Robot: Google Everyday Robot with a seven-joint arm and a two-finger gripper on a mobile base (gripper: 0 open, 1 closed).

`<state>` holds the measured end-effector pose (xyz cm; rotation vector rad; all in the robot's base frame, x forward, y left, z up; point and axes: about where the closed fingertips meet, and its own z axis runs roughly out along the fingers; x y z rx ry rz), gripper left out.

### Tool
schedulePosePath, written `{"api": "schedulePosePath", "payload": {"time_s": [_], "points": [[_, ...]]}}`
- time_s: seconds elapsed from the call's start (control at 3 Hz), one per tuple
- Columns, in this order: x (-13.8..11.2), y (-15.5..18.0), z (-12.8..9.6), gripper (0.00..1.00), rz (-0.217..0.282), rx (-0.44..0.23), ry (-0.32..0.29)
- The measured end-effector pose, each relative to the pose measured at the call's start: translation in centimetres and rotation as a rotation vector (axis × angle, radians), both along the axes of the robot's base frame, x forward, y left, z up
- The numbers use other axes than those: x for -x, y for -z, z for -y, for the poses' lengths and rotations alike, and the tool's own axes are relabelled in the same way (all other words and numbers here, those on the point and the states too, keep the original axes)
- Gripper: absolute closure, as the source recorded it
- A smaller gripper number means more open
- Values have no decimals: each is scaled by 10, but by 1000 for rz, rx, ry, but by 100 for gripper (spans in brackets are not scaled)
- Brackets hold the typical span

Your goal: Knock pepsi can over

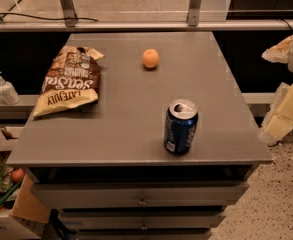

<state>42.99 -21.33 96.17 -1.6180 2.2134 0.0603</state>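
Observation:
The pepsi can [180, 126] stands upright near the front right of the grey table top [126, 114]. It is dark blue with a silver top and pull tab. My gripper [285, 111] shows as pale cream parts at the right edge of the view. It is off the table, to the right of the can and well apart from it.
A small orange fruit [150, 58] lies at the back middle of the table. A brown chip bag [70, 80] lies at the left. A white pump bottle [5, 88] stands on a ledge further left. Drawers are below the table top, and boxes are on the floor at the lower left.

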Motion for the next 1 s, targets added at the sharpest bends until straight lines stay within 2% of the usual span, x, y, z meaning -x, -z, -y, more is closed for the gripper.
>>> {"api": "schedulePosePath", "payload": {"time_s": [0.33, 1.0], "points": [[2, 14, -13, 0, -3, -161, 22], [-9, 28, -49, 0, 2, -455, 35]]}}
